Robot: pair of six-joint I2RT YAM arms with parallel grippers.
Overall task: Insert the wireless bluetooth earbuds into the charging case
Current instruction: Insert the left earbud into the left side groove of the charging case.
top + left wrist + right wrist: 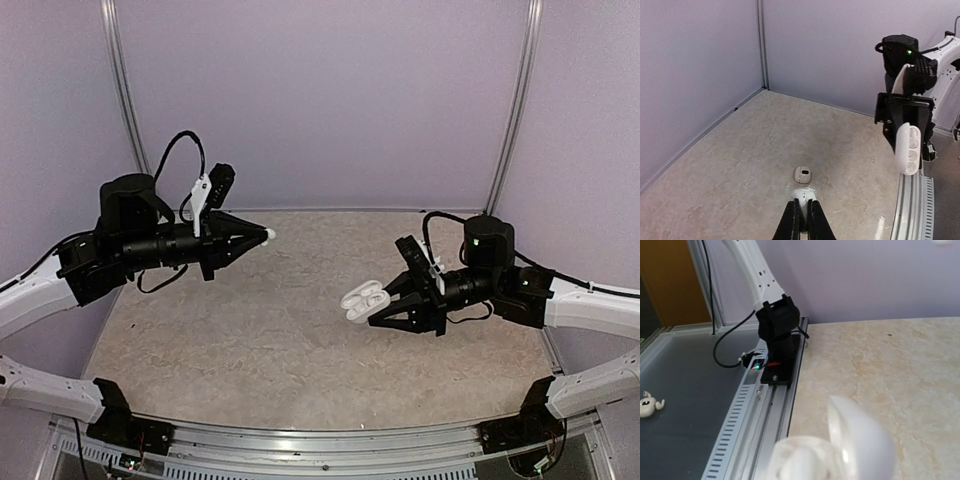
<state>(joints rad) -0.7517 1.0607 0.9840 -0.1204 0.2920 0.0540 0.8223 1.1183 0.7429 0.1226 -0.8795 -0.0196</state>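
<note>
Case (362, 299) held by right gripper (387, 305), jaws closed on it, wells facing left for loading; left gripper (254, 238), jaws pinching an earbud (268, 235), aims across

Your table (300, 350) is a beige marbled slab with a slotted metal rail (330, 445) along its near edge. In the left wrist view, one small pale earbud (802, 174) with a dark spot is held at your left gripper's fingertips. You can just make it out from the top camera.
</note>
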